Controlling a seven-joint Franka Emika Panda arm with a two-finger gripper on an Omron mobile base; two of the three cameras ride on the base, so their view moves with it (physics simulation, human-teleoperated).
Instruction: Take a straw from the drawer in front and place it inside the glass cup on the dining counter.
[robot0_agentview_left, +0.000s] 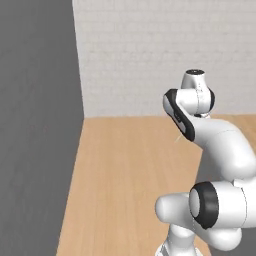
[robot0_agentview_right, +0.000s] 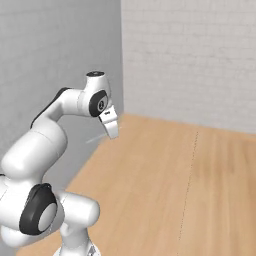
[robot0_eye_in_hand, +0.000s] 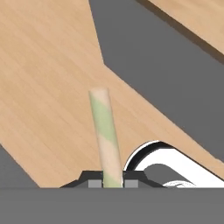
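Pincer (robot0_eye_in_hand: 112, 183) status: clenched on the straw (robot0_eye_in_hand: 106, 135), which is gripped near its lower end between the two dark fingertips (robot0_eye_in_hand: 94, 183) in the hand view. The straw is striped pale green and beige and projects away from the pincer over a light wood floor (robot0_agentview_left: 125, 190). In the right base view, the pincer (robot0_agentview_right: 112, 131) is raised beside a grey wall (robot0_agentview_right: 55, 50), with the straw (robot0_agentview_right: 95, 139) seen as a thin pale line projecting from it toward that wall. A white brick wall (robot0_agentview_left: 150, 50) is seen behind.
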